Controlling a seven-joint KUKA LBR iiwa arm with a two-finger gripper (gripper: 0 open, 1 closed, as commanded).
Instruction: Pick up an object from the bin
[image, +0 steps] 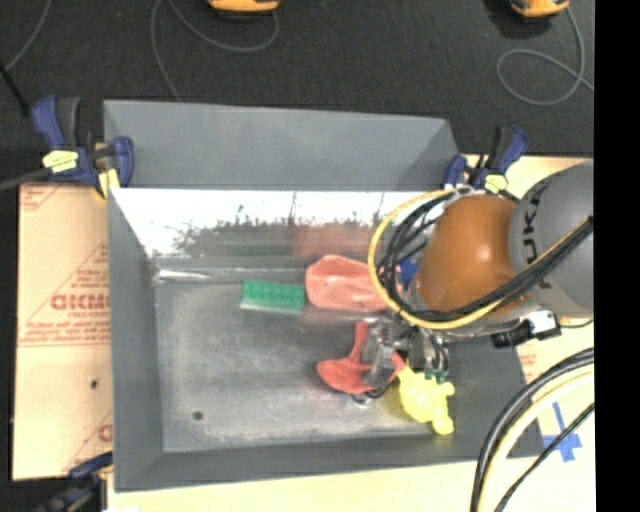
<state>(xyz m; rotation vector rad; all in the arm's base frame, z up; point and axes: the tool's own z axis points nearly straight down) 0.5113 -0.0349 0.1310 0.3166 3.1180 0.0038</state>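
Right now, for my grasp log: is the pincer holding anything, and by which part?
Cannot be told: the pincer is down at the right edge of the crumpled red thing.

The grey metal bin (220, 370) has a flat floor with sloping walls. Four items lie on the floor, three of them in its right-hand half.

1. A green rectangular block (272, 296) lies flat near the far wall.
2. A pink soft item (338, 282) lies just beside the block, on its right.
3. A red crumpled item (345, 372) lies nearer the front wall.
4. A yellow plastic figure (426, 402) lies in the front right corner, close to the red item.
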